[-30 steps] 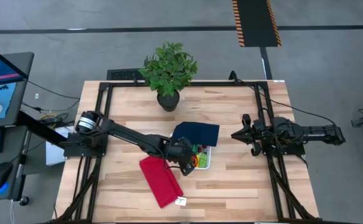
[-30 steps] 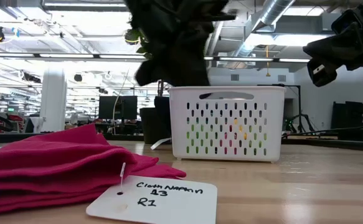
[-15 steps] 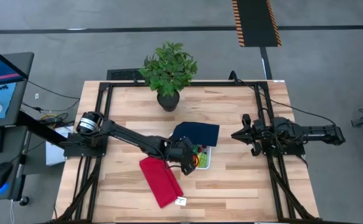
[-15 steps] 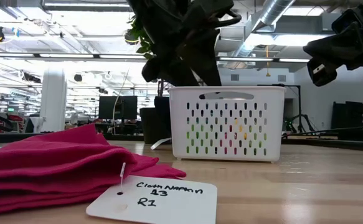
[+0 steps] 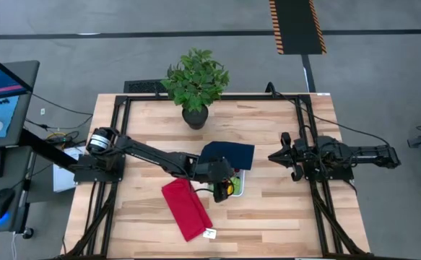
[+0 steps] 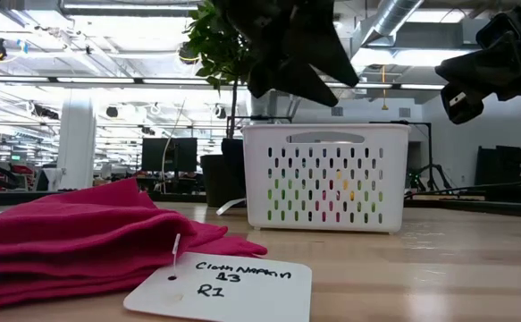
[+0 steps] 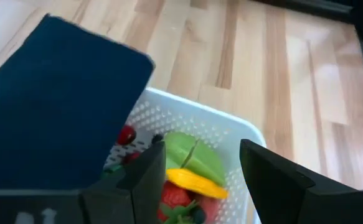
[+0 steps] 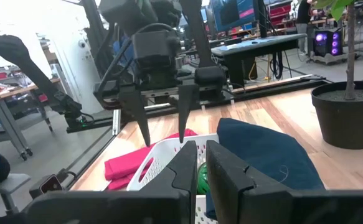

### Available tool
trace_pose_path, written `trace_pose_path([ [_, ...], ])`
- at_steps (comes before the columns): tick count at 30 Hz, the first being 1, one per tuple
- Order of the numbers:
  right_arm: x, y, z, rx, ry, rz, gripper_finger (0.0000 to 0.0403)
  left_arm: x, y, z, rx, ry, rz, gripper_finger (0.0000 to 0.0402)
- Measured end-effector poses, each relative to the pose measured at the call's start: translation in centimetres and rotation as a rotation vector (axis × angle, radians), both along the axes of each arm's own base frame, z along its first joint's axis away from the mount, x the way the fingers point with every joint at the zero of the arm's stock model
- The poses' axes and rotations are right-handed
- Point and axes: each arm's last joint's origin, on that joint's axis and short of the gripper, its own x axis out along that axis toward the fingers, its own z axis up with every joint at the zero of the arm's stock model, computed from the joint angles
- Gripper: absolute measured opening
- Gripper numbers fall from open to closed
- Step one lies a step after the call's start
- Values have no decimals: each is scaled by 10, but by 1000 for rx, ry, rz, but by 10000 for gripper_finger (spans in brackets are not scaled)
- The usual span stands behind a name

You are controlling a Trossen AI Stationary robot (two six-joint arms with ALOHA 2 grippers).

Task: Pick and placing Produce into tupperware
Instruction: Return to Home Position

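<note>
The tupperware (image 5: 235, 183), a small white perforated container, stands mid-table, and its navy lid (image 5: 228, 154) lies against its far side. Inside it lies produce: a green piece (image 7: 193, 155), an orange elongated piece (image 7: 197, 182), a strawberry (image 7: 172, 196) and tiny red berries (image 7: 126, 134). My left gripper (image 7: 200, 177) hovers open just above the tupperware (image 8: 169, 155), slanting down, with nothing between its fingers. My right gripper (image 5: 276, 156) waits shut by the table's right edge, level and well away from the tupperware.
A red folded cloth (image 5: 187, 209) with a white tag (image 6: 220, 286) lies near-left of the tupperware. A potted plant (image 5: 196, 83) stands at the far edge. Bare wood lies between the tupperware and the right arm.
My left gripper has risen a little over the tupperware, tipped toward level and rolled about its own axis, and its fingers have opened. The produce stays in the tupperware. My right arm has kept still.
</note>
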Motion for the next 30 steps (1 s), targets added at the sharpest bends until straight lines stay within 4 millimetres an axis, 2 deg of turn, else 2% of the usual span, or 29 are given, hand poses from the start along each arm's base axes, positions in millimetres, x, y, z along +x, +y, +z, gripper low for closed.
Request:
trace_pose_path([
  [5, 0, 0, 0, 0, 0, 0, 59, -2, -5, 4, 33, -14, -56, 198],
  [8, 0, 0, 0, 0, 0, 1, 59, -7, -18, 23, 67, -103, -139, 198],
  [11, 0, 0, 0, 0, -1, 0, 59, -13, -27, 44, 66, -197, -141, 192],
  [15, 0, 0, 0, 0, -1, 0, 59, -19, -41, 51, 124, -232, -137, 182],
  [26, 0, 0, 0, 0, 0, 0, 59, -66, -91, 94, 220, -344, -278, 178],
  [30, 0, 0, 0, 0, 0, 0, 59, -93, -108, 113, 266, -379, -241, 146],
])
